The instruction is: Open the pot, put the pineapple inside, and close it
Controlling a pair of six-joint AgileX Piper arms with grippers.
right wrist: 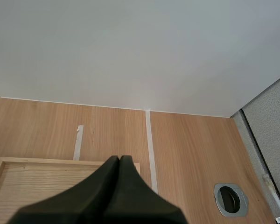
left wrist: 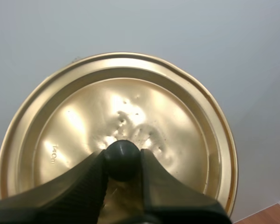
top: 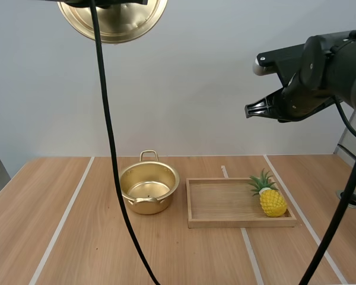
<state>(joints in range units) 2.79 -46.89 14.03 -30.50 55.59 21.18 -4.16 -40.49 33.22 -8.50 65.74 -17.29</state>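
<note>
A gold pot (top: 149, 189) stands open on the table, left of a wooden tray (top: 225, 205). A yellow pineapple (top: 270, 198) with green leaves lies at the tray's right end. My left gripper (left wrist: 122, 163) is raised high above the table, shut on the black knob (left wrist: 122, 158) of the gold lid (left wrist: 84, 126); the lid (top: 113, 19) also shows high in the high view. My right gripper (top: 249, 110) hangs in the air well above the tray, its fingers together on nothing, and in the right wrist view the right gripper (right wrist: 119, 159) is one dark wedge over the tray's far edge (right wrist: 37, 162).
White tape lines (top: 64, 219) run across the wooden table. A round metal grommet hole (right wrist: 231, 199) sits in the table to the right of the tray, also visible as the grommet (top: 351, 198) at the table's right edge.
</note>
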